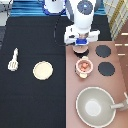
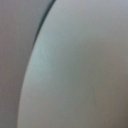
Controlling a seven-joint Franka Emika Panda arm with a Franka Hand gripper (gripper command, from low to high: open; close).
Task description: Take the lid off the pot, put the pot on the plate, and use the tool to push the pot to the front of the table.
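Note:
The pot point(image 1: 84, 66) stands uncovered on the pinkish-brown stove, its reddish-orange inside showing. Just above it in the exterior view, my gripper point(image 1: 80, 46) hangs low over the stove's upper left burner. A pale pink round piece, the lid point(image 1: 80, 50), shows directly under the hand. In the wrist view a pale curved surface point(image 2: 85, 75) fills most of the picture from very close. I cannot make out whether the lid is gripped or resting on the burner. The plate point(image 1: 43, 70) lies on the black table point(image 1: 35, 105), and the tool point(image 1: 13, 60) lies at its left.
The large grey sink point(image 1: 95, 106) with its tap lies toward the exterior view's bottom right. Two black burners point(image 1: 103, 51) point(image 1: 107, 69) lie to the right of the pot. The stove top point(image 1: 75, 85) meets the table along a straight edge.

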